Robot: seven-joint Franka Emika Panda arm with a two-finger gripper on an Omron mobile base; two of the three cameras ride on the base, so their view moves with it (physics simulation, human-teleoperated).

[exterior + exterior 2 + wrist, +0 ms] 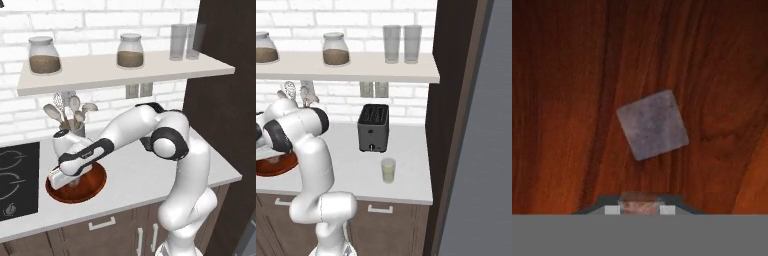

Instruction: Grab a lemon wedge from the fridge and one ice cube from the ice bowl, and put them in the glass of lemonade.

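My gripper (pixel 74 183) reaches down into the ice bowl (pixel 95 189), a shallow reddish-brown wooden bowl on the counter, also at the left edge of the right base view (pixel 278 167). In the hand view the gripper (pixel 640 210) has its jaws drawn in on a small translucent ice cube (pixel 640 202) that fills the gap between the pads. A second grey ice cube (pixel 652 125) lies loose on the bowl's floor just beyond. The glass of lemonade (pixel 388 171) stands near the counter's front, right of the arm. The fridge (pixel 478 165) shows as a grey side at the right. The lemon wedge is out of view.
A dark toaster (pixel 373 128) stands behind the glass. A grey utensil cup (pixel 75 131) sits just behind the bowl, and a black cooktop (pixel 17 175) lies to its left. A shelf (pixel 125 71) above carries two jars and two tall glasses. A dark tall cabinet (pixel 451 100) bounds the counter's right end.
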